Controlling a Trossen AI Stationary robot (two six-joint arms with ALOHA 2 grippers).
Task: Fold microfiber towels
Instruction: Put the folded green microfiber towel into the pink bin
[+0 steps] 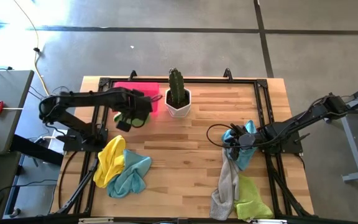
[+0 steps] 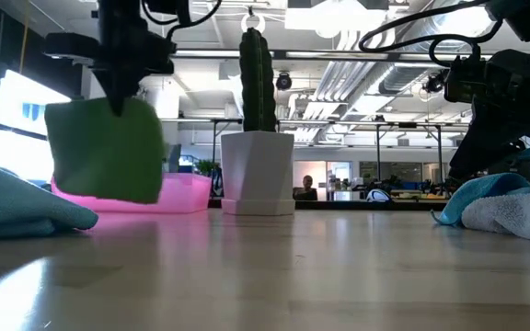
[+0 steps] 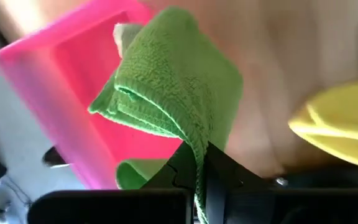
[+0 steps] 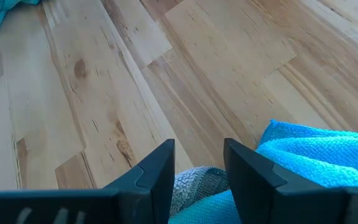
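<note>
Towels lie in 2 heaps: yellow and blue (image 1: 123,167) at lower left of the high view, grey, lime and blue (image 1: 236,180) at lower right. We see left gripper (image 1: 131,118) pinching a folded lime towel (image 2: 106,150) beside the pink tray (image 1: 133,89); right gripper (image 1: 234,141) spread above its heap.

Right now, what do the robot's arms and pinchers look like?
Both arms are dark, almost black, built from jointed links. The left gripper has two flat black fingers with angular edges. The right gripper has two dark, blocky fingers with slanted tips. A thin black cable loops beside the right arm.
</note>
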